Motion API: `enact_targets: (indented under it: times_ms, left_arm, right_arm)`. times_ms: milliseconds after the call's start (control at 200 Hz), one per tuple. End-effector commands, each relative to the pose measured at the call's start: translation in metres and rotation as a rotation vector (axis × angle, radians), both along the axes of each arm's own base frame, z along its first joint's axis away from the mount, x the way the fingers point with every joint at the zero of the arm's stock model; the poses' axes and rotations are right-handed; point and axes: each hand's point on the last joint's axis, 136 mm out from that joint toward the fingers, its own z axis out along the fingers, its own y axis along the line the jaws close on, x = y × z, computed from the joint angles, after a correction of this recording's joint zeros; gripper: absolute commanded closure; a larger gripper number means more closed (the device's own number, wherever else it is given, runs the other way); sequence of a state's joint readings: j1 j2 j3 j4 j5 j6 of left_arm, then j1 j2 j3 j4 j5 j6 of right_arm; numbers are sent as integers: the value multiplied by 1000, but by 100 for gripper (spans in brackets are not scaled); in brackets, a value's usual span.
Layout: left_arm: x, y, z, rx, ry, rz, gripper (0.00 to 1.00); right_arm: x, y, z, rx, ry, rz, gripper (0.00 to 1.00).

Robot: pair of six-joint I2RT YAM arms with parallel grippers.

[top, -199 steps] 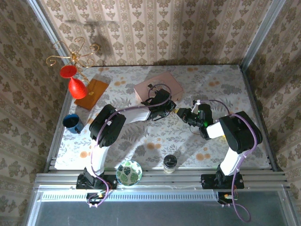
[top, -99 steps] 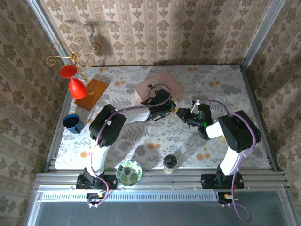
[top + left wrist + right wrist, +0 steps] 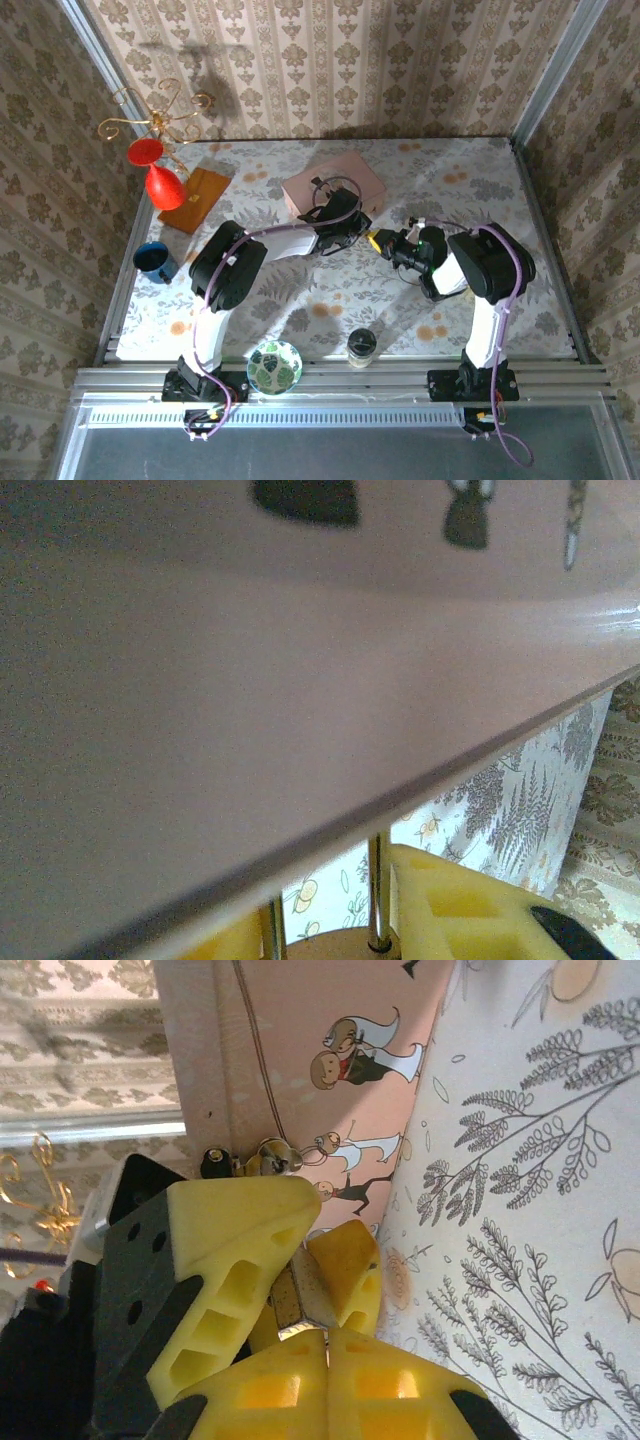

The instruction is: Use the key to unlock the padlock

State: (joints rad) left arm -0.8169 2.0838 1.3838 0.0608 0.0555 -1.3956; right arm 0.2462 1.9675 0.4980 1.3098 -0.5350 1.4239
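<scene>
The pink box (image 3: 335,187) lies at the table's middle back; its side (image 3: 250,680) looms close in the left wrist view. My left gripper (image 3: 352,232) is shut on the small brass padlock (image 3: 292,1290) at the box's front edge. The lock's steel shackle (image 3: 375,890) rises between my yellow fingers (image 3: 450,905) toward the box. My right gripper (image 3: 327,1345) is shut, its tips right against the padlock's base. Just a bright sliver of the key (image 3: 298,1331) shows between the tips and the lock. In the top view the right gripper (image 3: 377,241) meets the left one.
A gold stand with red goblets (image 3: 150,160) and a wooden block (image 3: 195,198) stand at back left, a blue cup (image 3: 153,260) at the left edge. A green-and-white plate and a dark-lidded jar (image 3: 362,345) sit near the front edge.
My right arm has turned a little, its gripper still up against the left gripper and the padlock. The left arm has stayed at the box.
</scene>
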Motion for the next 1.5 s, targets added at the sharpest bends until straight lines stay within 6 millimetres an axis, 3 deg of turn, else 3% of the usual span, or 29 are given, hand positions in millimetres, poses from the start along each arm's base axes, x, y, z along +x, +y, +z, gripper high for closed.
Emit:
enact_targets:
  times_ms: [0,686,1036,1051,1102,1132,1387,1497]
  left_arm:
    - [-18,-39,45,-173,-33,-118,100]
    - [-21,-48,56,-226,-82,-141,100]
    - [-21,-48,59,-230,-97,-145,100]
    - [-21,-48,58,-231,-95,-144,100]
    - [-21,-49,58,-233,-93,-146,100]
    - [-21,-50,58,-233,-92,-146,100]
    - [-16,-44,53,-219,-82,-125,100]
    - [-13,-38,48,-208,-74,-110,100]
  right_arm:
    - [-2,10,-5,90,104,5,100]
    - [28,33,18,410,338,48,100]
    - [36,22,21,458,373,7,96]
    - [36,22,21,460,373,8,95]
    - [36,23,22,459,370,6,75]
    - [36,23,23,458,365,3,69]
    - [28,6,29,396,293,-41,68]
    - [22,0,29,366,269,-51,63]
